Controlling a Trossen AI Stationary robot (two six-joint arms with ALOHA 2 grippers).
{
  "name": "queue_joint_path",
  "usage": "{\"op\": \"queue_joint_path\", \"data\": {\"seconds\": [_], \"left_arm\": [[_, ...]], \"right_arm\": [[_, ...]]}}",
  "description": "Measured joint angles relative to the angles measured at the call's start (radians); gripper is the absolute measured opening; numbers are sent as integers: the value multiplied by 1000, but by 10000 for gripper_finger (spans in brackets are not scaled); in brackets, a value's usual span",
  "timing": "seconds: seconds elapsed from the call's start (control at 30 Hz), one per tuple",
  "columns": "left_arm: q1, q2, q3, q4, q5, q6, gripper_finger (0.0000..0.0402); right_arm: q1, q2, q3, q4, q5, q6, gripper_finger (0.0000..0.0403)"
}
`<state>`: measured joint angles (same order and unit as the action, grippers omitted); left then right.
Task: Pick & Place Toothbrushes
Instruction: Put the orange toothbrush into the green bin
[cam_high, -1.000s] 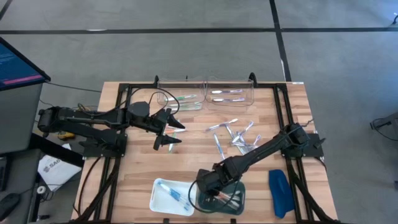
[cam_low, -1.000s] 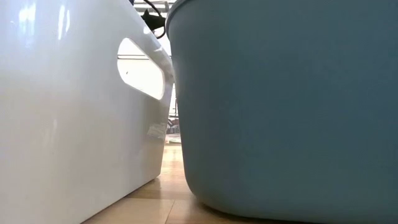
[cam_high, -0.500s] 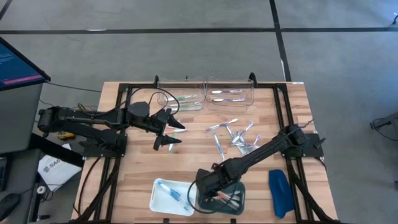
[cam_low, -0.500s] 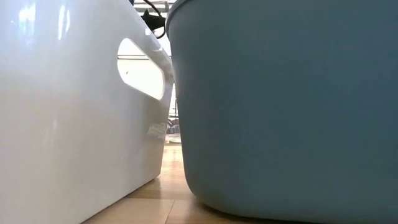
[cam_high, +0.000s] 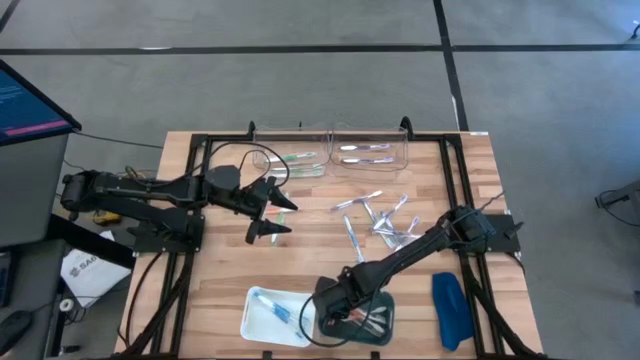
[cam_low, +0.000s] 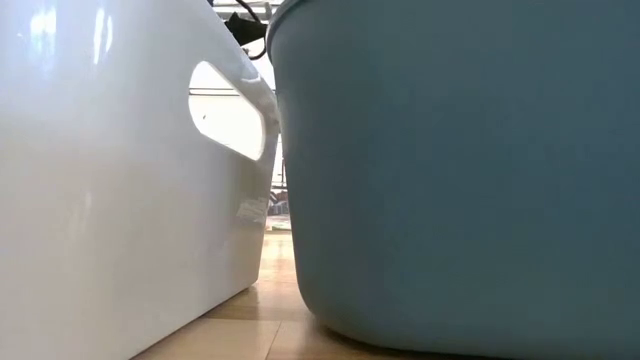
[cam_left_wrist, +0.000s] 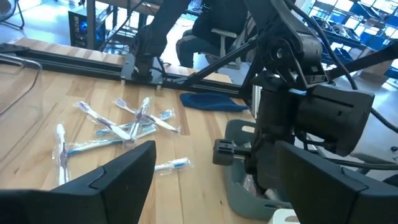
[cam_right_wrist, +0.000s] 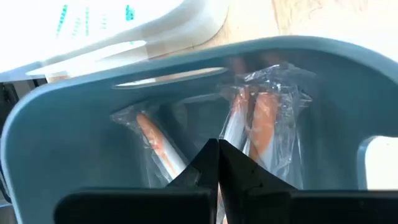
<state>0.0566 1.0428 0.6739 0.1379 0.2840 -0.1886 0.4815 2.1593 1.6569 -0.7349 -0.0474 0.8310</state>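
Right wrist view: right gripper (cam_right_wrist: 218, 163) closed, empty, above clear-wrapped orange toothbrushes (cam_right_wrist: 264, 127) in blue bin (cam_right_wrist: 74, 112).

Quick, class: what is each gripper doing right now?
Left gripper: open, holding nothing, above the table.
Right gripper: shut, over the grey-blue bin; whether it grips a wrapped toothbrush cannot be told.

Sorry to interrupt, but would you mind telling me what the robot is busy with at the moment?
It is sorting wrapped toothbrushes into bins. The right gripper is down inside the grey-blue bin at the table's near edge, jaws shut, with a few orange toothbrushes already lying there. The white bin beside it holds blue ones. The left gripper hovers open over the table's middle. A loose pile of toothbrushes waits on the table, and more lie in the clear trays at the far edge.
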Motion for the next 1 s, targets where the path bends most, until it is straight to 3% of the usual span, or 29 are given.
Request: {"op": "queue_joint_path", "data": {"seconds": [0.37,0.63,1.0], "left_arm": [[0,0,0,-1,0,0,319],[0,0,0,-1,0,0,319],[0,0,0,-2,0,0,319]], "right_arm": [[-6,-25,15,-1,3,-11,0],[-2,-70,13,-65,98,-11,0],[-5,-44,-1,-117,101,16,0]]}}
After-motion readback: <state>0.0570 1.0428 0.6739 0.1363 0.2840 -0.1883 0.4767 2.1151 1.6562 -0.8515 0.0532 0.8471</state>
